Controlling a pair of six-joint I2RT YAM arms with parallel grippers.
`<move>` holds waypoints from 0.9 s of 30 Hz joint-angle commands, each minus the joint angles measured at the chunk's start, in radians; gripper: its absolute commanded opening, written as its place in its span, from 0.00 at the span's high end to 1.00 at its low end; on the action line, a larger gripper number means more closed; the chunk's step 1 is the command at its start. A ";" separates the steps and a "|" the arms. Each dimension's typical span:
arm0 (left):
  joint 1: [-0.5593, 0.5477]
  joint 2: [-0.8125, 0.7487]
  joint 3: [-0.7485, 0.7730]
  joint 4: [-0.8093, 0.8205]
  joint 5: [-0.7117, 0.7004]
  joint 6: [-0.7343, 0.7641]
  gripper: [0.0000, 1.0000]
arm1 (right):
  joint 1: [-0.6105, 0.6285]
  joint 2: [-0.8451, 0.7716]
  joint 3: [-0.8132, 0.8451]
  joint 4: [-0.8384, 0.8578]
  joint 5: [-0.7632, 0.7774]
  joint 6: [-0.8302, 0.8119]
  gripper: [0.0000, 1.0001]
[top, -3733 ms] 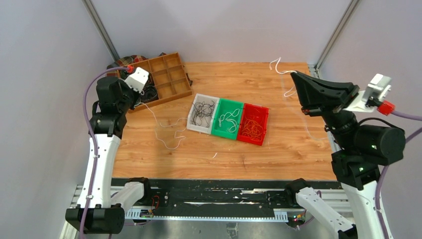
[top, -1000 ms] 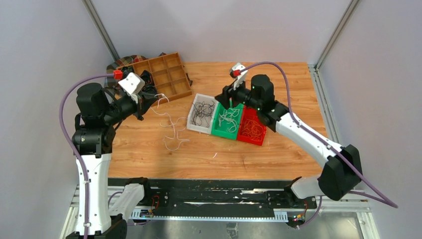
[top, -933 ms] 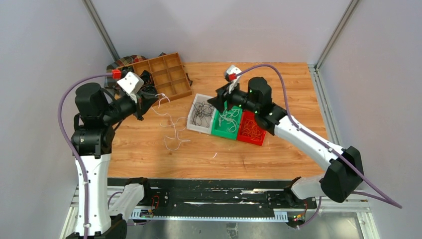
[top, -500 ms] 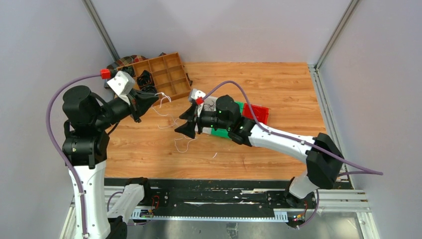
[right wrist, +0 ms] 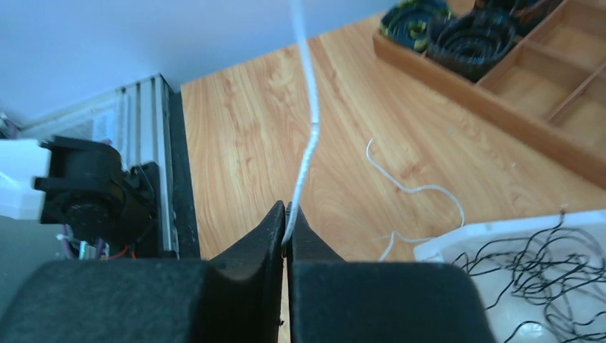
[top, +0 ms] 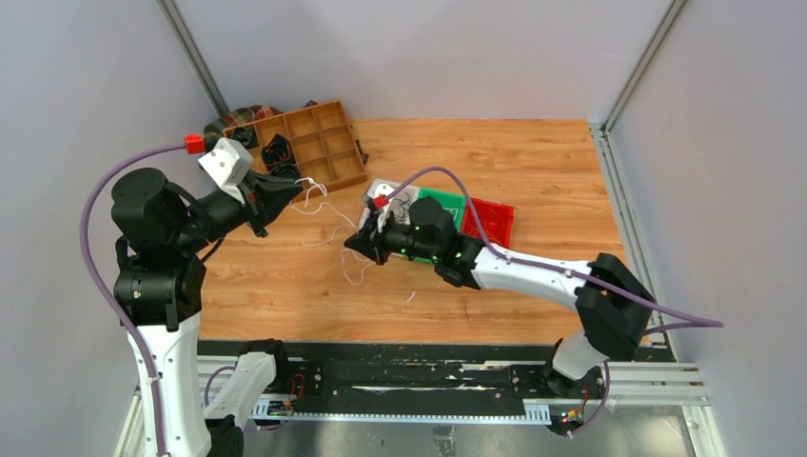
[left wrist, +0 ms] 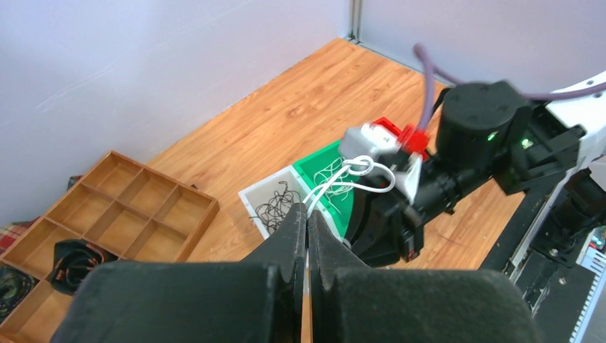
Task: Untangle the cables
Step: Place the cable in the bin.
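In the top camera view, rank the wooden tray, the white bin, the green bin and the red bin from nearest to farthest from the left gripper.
From the left gripper:
1. wooden tray, just behind it, far left.
2. white bin, to its right.
3. green bin, middle of the row.
4. red bin, rightmost.

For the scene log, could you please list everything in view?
wooden tabletop: one, pale brown, under everything.
wooden compartment tray: one, brown, far left.
thick black coiled rolls: at least two, in the tray.
plaid cloth: one, dark, behind the tray.
white plastic bin: one, mid-table, holding thin black cables.
green plastic bin: one, beside the white.
red plastic bin: one, beside the green.
thin white cables: count unclear, held by both grippers, trailing on the table.
left gripper: one, black, shut on a white cable.
right gripper: one, black, likewise.
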 commanded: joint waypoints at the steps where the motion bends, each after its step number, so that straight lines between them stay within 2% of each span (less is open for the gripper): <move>1: -0.002 -0.006 0.007 0.003 0.028 -0.016 1.00 | -0.037 -0.137 0.036 0.020 0.012 0.023 0.98; 3: -0.001 -0.012 0.005 0.005 0.040 -0.015 1.00 | -0.041 -0.162 0.078 -0.051 -0.032 -0.021 0.89; 4: -0.001 -0.017 0.004 0.004 0.043 -0.014 1.00 | -0.041 -0.171 0.097 -0.086 -0.047 -0.038 0.89; 6: -0.001 -0.021 -0.005 0.004 0.042 -0.014 1.00 | -0.041 -0.196 0.110 -0.110 -0.035 -0.053 0.98; 7: -0.001 -0.023 -0.009 0.003 0.040 -0.012 1.00 | -0.041 -0.214 0.112 -0.107 -0.017 -0.059 0.99; 11: -0.001 -0.020 -0.013 0.004 0.043 -0.015 1.00 | -0.053 -0.263 0.189 -0.150 0.022 -0.104 0.99; 16: -0.001 -0.011 -0.007 0.016 0.044 -0.038 0.99 | -0.107 -0.274 0.388 -0.279 0.019 -0.134 0.99; 21: -0.003 -0.006 -0.031 0.055 0.042 -0.086 0.82 | -0.175 -0.283 0.477 -0.344 0.020 -0.154 0.99; 23: -0.003 -0.003 -0.032 0.056 0.032 -0.086 0.65 | -0.211 -0.299 0.490 -0.335 0.018 -0.140 1.00; 26: -0.003 -0.003 -0.034 0.057 0.026 -0.077 0.48 | -0.262 -0.301 0.559 -0.331 -0.003 -0.122 0.99; 27: -0.003 -0.004 -0.035 0.057 0.024 -0.075 0.40 | -0.276 -0.293 0.595 -0.343 -0.008 -0.123 0.99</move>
